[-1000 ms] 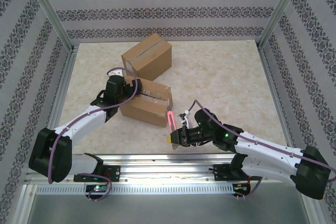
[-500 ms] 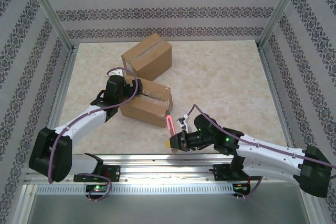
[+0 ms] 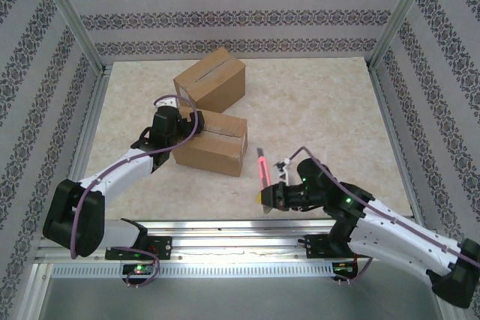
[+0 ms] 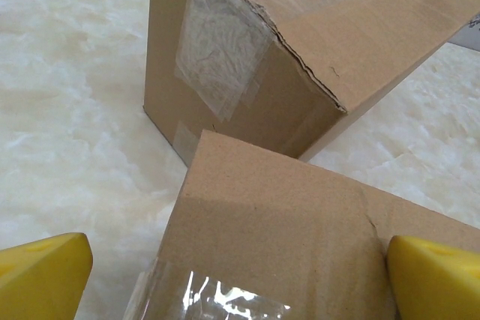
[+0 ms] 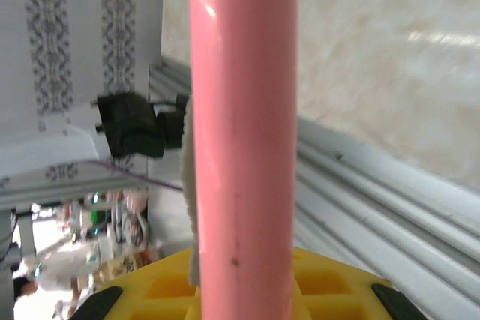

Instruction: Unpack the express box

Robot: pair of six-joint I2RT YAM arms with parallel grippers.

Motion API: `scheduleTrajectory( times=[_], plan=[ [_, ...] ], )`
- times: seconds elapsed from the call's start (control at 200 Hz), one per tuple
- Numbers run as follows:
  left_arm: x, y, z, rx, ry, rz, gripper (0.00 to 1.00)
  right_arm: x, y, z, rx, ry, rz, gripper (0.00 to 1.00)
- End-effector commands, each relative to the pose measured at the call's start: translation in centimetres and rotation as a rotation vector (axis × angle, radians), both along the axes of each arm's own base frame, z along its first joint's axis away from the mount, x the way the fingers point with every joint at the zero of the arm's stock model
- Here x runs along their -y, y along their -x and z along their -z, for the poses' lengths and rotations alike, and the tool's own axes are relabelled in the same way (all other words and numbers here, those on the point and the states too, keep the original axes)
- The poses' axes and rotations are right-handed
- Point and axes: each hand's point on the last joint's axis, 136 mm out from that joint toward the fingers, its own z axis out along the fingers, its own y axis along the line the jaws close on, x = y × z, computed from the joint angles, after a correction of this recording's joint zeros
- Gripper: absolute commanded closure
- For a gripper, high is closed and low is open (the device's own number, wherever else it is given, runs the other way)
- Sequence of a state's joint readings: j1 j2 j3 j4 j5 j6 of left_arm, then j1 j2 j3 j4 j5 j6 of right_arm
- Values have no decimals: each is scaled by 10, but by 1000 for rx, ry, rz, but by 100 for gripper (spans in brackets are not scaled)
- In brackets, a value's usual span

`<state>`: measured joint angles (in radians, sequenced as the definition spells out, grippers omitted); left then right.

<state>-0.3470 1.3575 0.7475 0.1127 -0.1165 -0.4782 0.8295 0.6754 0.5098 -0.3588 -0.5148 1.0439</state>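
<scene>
Two boxes (image 3: 209, 80); one pink tool (image 3: 262, 168)

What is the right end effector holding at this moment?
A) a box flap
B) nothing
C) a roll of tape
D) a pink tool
D: the right end effector is shut on a pink tool, which sticks up from it, apart from the near box.
</scene>
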Motion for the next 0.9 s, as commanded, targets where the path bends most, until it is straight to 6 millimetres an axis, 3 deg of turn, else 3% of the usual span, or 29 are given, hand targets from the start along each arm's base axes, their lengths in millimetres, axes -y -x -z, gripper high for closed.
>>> scheduleTrajectory(
  times=[0.0,0.255,0.385,0.645,0.899],
  plan=[
    [-17,70,110,-445,-118,15,0,27,-17,11,31,109,51,100],
    [0,46,73,-365,-65,62,0,62,-116,41,106,189,259,100],
    [7,39,55,-325,-46,86,0,71,-156,56,130,201,325,100],
    [11,34,24,-259,-27,111,0,66,-193,98,59,198,359,100],
    [15,31,-4,-199,-17,135,0,68,-200,131,6,230,381,100]
  ],
)
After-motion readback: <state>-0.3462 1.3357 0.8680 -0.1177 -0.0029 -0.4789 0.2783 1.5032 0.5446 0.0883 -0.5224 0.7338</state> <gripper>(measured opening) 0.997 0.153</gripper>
